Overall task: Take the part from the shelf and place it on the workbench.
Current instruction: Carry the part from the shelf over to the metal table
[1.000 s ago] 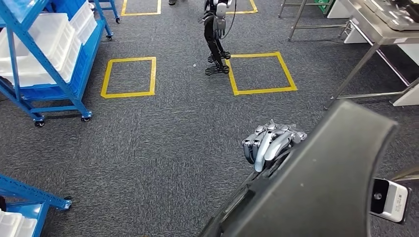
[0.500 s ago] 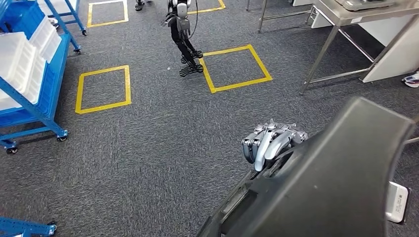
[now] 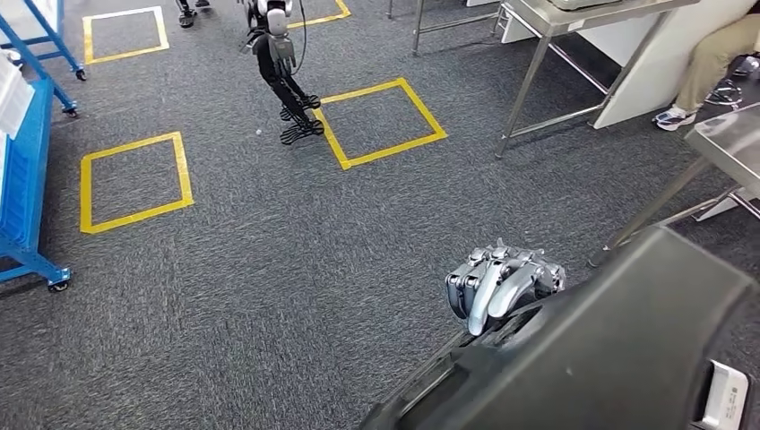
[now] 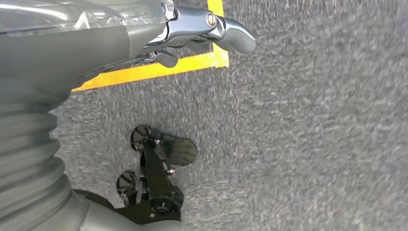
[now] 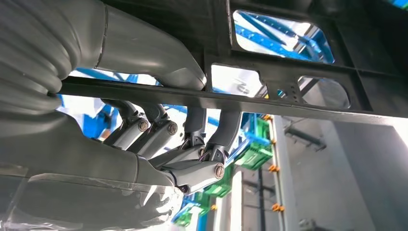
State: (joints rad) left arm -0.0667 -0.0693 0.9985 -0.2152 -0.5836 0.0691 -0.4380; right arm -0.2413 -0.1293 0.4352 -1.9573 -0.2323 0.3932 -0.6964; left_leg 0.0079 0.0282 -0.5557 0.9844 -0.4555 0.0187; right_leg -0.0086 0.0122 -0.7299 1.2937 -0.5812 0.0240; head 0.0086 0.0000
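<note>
A large black moulded part (image 3: 609, 358) takes up the lower right of the head view. My right hand (image 3: 502, 285) grips its upper edge, silver fingers curled over it. In the right wrist view the same hand (image 5: 192, 159) wraps its fingers around a bar of the part's ribbed underside (image 5: 288, 48). My left hand (image 4: 211, 31) hangs over the carpet and holds nothing, its thumb stretched out. A steel workbench (image 3: 730, 143) stands at the right edge, and another steel table (image 3: 556, 13) is further back.
The blue shelf (image 3: 22, 179) on castors is at the far left edge. Yellow tape squares (image 3: 134, 179) (image 3: 381, 121) mark the grey carpet. Another robot's legs (image 3: 287, 90) stand at the top centre. A seated person's leg (image 3: 717, 54) is at the top right.
The camera has turned right: the shelf has slid to the left edge and the steel tables have come nearer. My right hand still grips the black part in the same way.
</note>
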